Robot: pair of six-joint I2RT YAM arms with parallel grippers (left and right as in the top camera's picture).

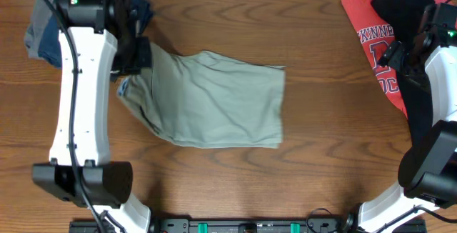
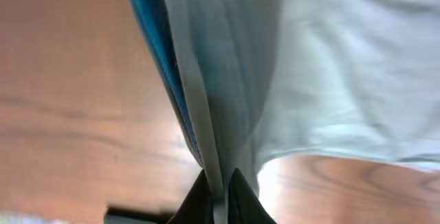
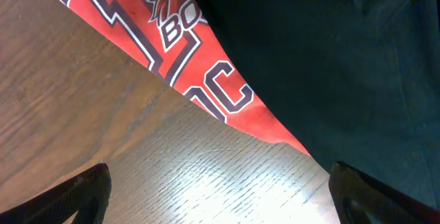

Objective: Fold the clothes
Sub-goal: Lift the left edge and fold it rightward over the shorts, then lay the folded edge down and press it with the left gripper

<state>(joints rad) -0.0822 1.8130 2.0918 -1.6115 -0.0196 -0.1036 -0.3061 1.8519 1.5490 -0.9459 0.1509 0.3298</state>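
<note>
Left gripper [image 2: 218,198]: jaws nearly closed, pinching a fold of the khaki trousers [image 2: 330,66] between the two dark fingertips [image 2: 198,202]. The cloth rose from the pinch in a long crease. A strip of blue fabric [image 2: 155,59] ran alongside the crease on its outer side, touching the khaki; could not tell which garment it belonged to.

Overhead, the pinch sat at the trousers' left edge, partly hidden under the left arm. The trousers lay folded into a rough rectangle, mid-table and somewhat left, upper edge slanting, left side rumpled. The wooden table [image 1: 321,161] was bare around the other three sides.

Behind the left arm, at the far left corner, navy and grey garments [image 1: 43,36] lay bunched, close to the trousers' left edge.

Right gripper [image 3: 223,200]: jaws spread wide, one finger [image 3: 75,196] at each lower corner of the wrist view, holding nothing, above bare wood. Just beyond it lay the red T-shirt [image 3: 172,52], white and dark lettering up, with a black garment [image 3: 330,59] lying over it. Both sat at the far right corner.
</note>
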